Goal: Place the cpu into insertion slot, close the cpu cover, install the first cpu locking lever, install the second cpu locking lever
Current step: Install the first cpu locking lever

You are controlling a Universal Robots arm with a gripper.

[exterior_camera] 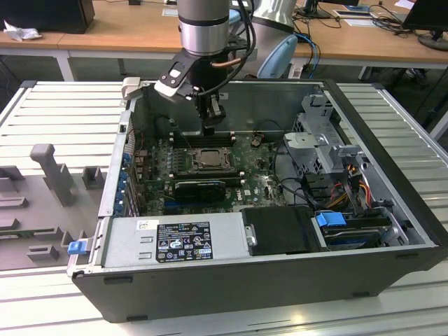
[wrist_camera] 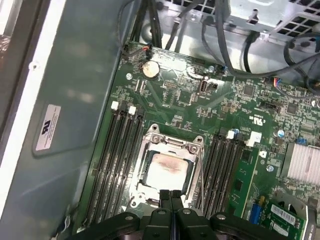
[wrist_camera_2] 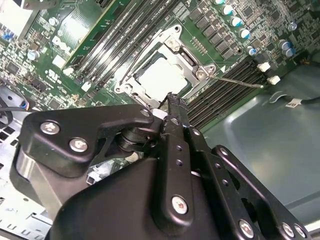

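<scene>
Silvery cpu cover framing one cpu, one end effector closed alongside

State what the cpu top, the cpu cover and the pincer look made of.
The small square pale silvery-grey cpu: probably metal, matte with a soft sheen. The thin silvery square-framed cpu cover: likely stamped steel, with brighter glints on its edges. The black pincer: matte finish, either coated metal or hard plastic; the look leaves it open.

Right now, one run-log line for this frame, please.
cpu: in insertion slot | cpu cover: down over it | gripper: shut, by cover's edge
</scene>
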